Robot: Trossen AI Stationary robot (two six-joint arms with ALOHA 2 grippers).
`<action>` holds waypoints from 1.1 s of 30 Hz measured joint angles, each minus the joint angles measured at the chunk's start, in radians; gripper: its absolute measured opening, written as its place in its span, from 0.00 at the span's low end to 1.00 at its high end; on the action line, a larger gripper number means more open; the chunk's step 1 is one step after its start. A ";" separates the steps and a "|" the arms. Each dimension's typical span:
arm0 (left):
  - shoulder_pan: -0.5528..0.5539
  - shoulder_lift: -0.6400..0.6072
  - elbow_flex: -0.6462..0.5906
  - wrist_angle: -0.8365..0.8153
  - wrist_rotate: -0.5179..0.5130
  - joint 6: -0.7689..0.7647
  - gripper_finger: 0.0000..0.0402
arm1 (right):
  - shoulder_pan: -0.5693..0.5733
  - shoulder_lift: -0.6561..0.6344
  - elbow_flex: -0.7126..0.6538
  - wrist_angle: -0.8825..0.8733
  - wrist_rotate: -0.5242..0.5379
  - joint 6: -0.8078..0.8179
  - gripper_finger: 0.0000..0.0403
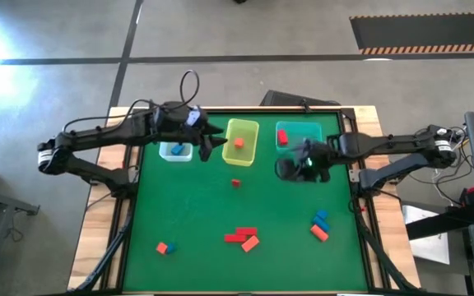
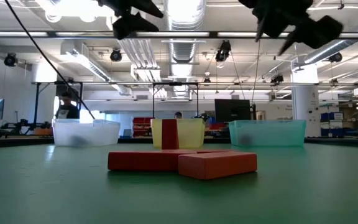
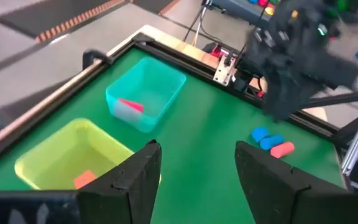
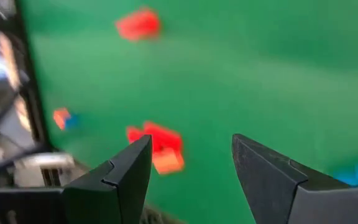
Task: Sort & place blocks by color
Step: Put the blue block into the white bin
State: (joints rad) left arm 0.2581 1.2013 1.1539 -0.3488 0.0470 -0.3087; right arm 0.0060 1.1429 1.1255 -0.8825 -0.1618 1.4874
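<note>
Low view: a red bar and an orange block, touching, lie nearest the lens; behind stand my three bins, clear, yellow, teal.

High view: my left gripper hangs between the clear and yellow bins; my right gripper hangs just in front of the teal bin. Loose blocks lie along the near mat.

Left wrist view: my fingers stand wide apart, holding nothing.

Right wrist view: my fingers stand wide apart, holding nothing.
</note>
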 joint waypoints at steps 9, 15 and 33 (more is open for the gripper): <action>0.000 -0.019 -0.059 0.009 -0.002 -0.044 0.47 | 0.200 0.000 -0.231 -0.002 -0.155 0.299 0.52; 0.000 -0.011 -0.062 0.022 -0.002 -0.051 0.47 | 0.224 0.000 -0.356 -0.004 -0.152 0.426 0.52; 0.000 -0.011 -0.065 0.027 -0.002 -0.051 0.47 | 0.278 0.000 -0.451 -0.017 -0.074 0.607 0.52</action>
State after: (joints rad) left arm 0.2584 1.1904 1.0893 -0.3222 0.0451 -0.3599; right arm 0.2842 1.1427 0.6744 -0.8996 -0.2353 2.0945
